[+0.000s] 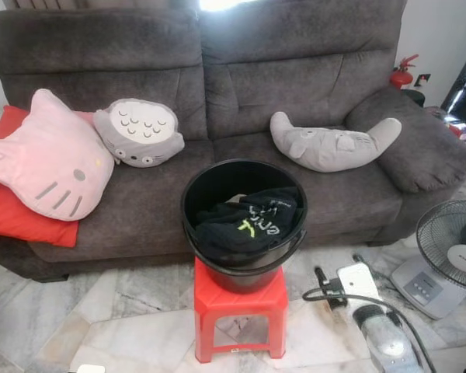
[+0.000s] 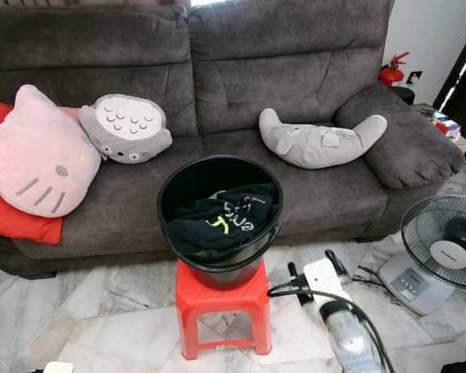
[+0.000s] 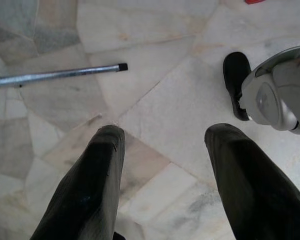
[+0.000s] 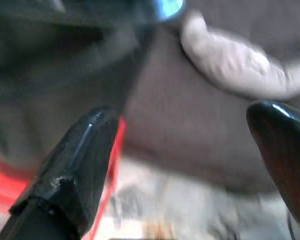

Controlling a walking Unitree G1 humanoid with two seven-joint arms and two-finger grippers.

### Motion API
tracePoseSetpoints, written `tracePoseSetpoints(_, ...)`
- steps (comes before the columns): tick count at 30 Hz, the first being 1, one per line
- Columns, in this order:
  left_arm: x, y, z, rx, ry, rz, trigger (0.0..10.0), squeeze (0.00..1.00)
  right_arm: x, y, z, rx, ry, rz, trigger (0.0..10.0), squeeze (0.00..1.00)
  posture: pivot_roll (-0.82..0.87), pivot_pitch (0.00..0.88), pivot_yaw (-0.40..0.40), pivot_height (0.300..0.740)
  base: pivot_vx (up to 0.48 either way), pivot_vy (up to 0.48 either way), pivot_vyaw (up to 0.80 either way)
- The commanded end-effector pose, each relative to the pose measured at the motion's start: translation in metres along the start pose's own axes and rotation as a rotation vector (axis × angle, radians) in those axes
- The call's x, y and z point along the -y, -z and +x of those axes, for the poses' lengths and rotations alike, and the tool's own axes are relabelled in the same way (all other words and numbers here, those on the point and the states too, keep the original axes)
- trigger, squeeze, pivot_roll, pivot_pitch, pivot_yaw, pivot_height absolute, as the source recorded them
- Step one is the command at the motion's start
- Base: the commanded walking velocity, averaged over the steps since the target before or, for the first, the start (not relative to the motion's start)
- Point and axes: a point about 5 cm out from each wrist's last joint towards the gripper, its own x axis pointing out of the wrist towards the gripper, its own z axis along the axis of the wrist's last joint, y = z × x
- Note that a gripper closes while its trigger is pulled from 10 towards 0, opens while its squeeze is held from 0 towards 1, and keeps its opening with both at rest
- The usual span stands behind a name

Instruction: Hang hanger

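Note:
A black bucket (image 1: 193, 203) stands on a red plastic stool (image 1: 239, 305) in front of a dark grey sofa (image 1: 295, 70). Inside the bucket lies a crumpled black garment (image 1: 248, 221) with white and green print. My right gripper (image 1: 338, 266) is raised low at the right of the stool, pointing toward the sofa; its fingers (image 4: 85, 150) are open with nothing between them, and its wrist view is blurred. My left gripper (image 3: 162, 132) hangs open over the marble floor (image 3: 165, 100), holding nothing.
On the sofa lie a pink cat cushion (image 1: 50, 159), a grey round plush (image 1: 140, 132) and a grey crescent plush (image 1: 330, 144). A floor fan (image 1: 450, 249) stands at the right. A thin metal rod (image 3: 55, 75) lies over the floor beneath the left gripper.

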Motion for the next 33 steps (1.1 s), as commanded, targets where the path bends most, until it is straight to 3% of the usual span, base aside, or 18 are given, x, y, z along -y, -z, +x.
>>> tracePoseSetpoints(1, -0.003, 0.002, 0.000, -0.008, -0.009, 0.014, 10.0, 0.00, -0.008, -0.014, 0.007, 0.064, -0.089, -0.018, 10.0, 0.00, -0.12, 0.000, 0.041, 0.719, 0.000, 0.000, 0.00)
tracePoseSetpoints(4, -0.003, 0.002, 0.000, -0.004, -0.013, 0.012, 10.0, 0.00, -0.010, -0.050, 0.021, 0.195, -0.191, -0.076, 10.0, 0.00, -0.11, 0.000, 0.034, 0.719, 0.000, 0.000, 0.00)
tracePoseSetpoints(6, -0.003, 0.002, 0.000, -0.004, -0.013, 0.012, 10.0, 0.00, -0.010, -0.050, 0.021, 0.195, -0.191, -0.076, 10.0, 0.00, -0.11, 0.000, 0.034, 0.719, 0.000, 0.000, 0.00)
tracePoseSetpoints(10, -0.003, 0.001, 0.000, -0.004, -0.016, 0.006, 10.0, 0.00, -0.018, -0.077, 0.030, 0.269, -0.323, -0.125, 10.0, 0.00, -0.11, 0.000, 0.032, 0.719, 0.000, 0.000, 0.00)
tracePoseSetpoints(13, -0.003, 0.001, 0.000, -0.004, -0.016, 0.005, 10.0, 0.00, -0.018, -0.085, 0.033, 0.282, -0.346, -0.129, 10.0, 0.00, -0.11, 0.000, 0.030, 0.719, 0.000, 0.000, 0.00)
tracePoseSetpoints(26, -0.003, 0.000, 0.000, -0.002, -0.021, 0.002, 10.0, 0.00, -0.030, -0.089, 0.029, 0.200, -0.610, -0.140, 10.0, 0.00, -0.10, 0.000, 0.030, 0.719, 0.000, 0.000, 0.00)
tracePoseSetpoints(33, -0.002, 0.000, 0.000, -0.004, -0.017, 0.003, 10.0, 0.00, -0.020, -0.070, 0.029, 0.062, -0.607, -0.224, 10.0, 0.00, -0.10, 0.000, 0.030, 0.719, 0.000, 0.000, 0.00)
